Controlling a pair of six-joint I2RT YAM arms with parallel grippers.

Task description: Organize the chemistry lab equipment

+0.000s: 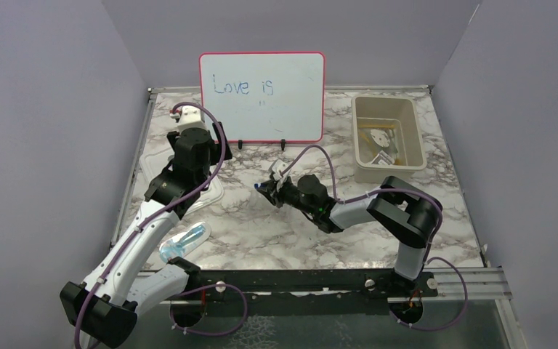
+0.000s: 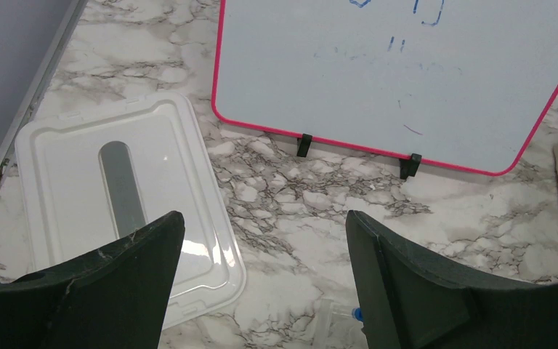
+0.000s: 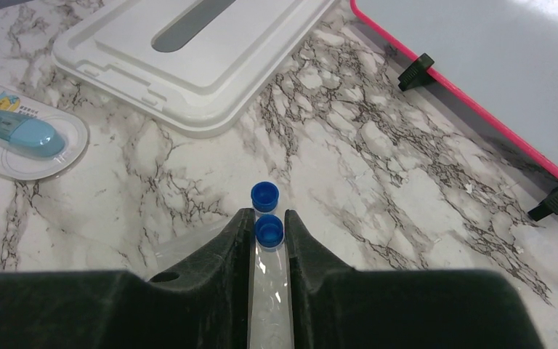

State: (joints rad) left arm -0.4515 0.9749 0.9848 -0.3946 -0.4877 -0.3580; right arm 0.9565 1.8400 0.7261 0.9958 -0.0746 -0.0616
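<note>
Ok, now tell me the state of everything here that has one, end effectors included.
left end effector: open, empty.
right end effector: shut on blue-capped tube.
blue-capped tube: capped, gripped.
second tube: capped, upright in a clear rack.
bin: open, items inside.
lid: off, flat on the table.
whiteboard: upright, written on.
packet: flat on the table.

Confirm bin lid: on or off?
Off. The lid lies flat left of the whiteboard, apart from the bin, whose open top shows items inside.
</note>
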